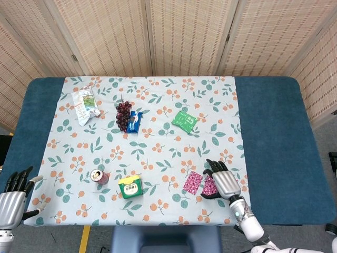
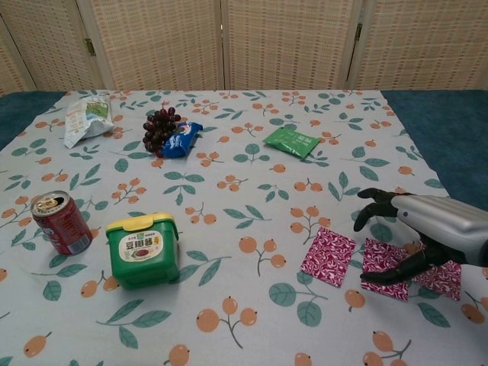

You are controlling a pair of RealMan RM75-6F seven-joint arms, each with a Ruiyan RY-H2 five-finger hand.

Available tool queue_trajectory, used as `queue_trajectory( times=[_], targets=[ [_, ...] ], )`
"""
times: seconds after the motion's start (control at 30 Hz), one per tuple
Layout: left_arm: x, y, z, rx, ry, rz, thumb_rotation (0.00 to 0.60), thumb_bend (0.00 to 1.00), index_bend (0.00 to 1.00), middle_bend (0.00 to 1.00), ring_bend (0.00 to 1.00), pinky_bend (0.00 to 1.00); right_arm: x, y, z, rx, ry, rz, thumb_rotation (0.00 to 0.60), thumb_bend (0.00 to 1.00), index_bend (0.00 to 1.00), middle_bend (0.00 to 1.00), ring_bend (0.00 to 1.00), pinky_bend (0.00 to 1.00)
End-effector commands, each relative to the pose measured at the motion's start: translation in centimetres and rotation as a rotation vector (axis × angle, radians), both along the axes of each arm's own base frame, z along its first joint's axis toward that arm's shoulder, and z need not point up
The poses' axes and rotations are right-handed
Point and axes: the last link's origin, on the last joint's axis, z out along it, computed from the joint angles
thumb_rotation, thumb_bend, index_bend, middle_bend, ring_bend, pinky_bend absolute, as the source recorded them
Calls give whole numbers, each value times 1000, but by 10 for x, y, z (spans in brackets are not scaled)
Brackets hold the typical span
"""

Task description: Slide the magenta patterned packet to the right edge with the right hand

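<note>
Magenta patterned packet (image 2: 385, 263) sits under my right hand (image 2: 427, 232), fingers (image 2: 377, 200) open and curved so I can drag it across the bench (image 1: 274, 132), not lift.

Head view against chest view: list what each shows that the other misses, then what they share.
Only the head view shows the left hand, open at the near left corner of the table.

Only the chest view shows a third magenta packet beyond the right hand.

Both show the right hand resting on a magenta packet, another packet beside it, the green tub, can, grapes and green sachet.
</note>
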Motion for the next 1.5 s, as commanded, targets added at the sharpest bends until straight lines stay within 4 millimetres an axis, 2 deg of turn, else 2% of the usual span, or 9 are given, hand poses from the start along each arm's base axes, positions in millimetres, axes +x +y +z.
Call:
queue_trajectory(
  times=[0.03,0.6,0.87,1.17,1.5],
  targets=[
    [0,0,0,0,-2,-2,600,239,255,63,90,0,13,-4,-6,11,-16,-17,383,208,266,41,0,0],
    [-2,-1,0,4,2,6,600,239,255,63,90,0,23,-16,-16,60,-2,-28,382,209,266,34,0,0],
    [-3,-1,0,2,2,11,600,239,255,63,90,0,34,-14,-22,85,-13,26,381,209,266,34,0,0],
    [-5,-3,1,4,0,15,600,239,255,63,90,0,30,-8,-23,39,32,91,382,206,262,28,0,0],
    [-5,-3,2,6,-1,14,600,238,255,64,90,0,30,-2,-29,36,73,116,383,157,178,17,0,0]
  ],
)
